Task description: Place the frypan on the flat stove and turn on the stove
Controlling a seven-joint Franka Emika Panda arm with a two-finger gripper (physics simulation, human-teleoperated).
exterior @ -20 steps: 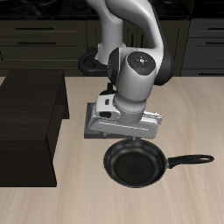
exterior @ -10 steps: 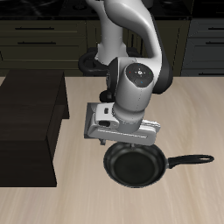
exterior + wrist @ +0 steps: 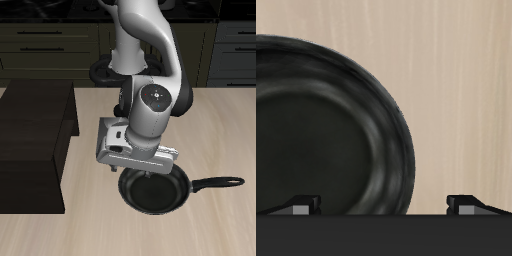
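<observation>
A: Hovering right over the frypan (image 3: 153, 189), the hand (image 3: 147, 172) sits low above the pan's back rim, near the desk's middle. From the wrist view, two fingertips (image 3: 301, 204) show spread well apart, with nothing between them but pan wall and bare desk (image 3: 466, 90).

B: So spread and empty. Where's the handle?

A: Handle (image 3: 215, 184) lies flat along the desk, pointing away from the bowl, clear of the arm. The pan rests on the wood, apart from everything else.

B: Best way to take it?

A: My call: straddle the rim with one finger inside and one outside, drop squarely, then close. Gripping close to where the handle joins would limit tipping when it lifts. A shallow, slick rim could slide out if the pinch is too high.

B: And farther back?

A: Dark brown box (image 3: 33, 140) stands beside the pan's area, farther from the front. The flat stove I can't make out; the arm blocks the space behind.

B: Any writing or brands?

A: None readable on the pan, arm or cabinets.
</observation>
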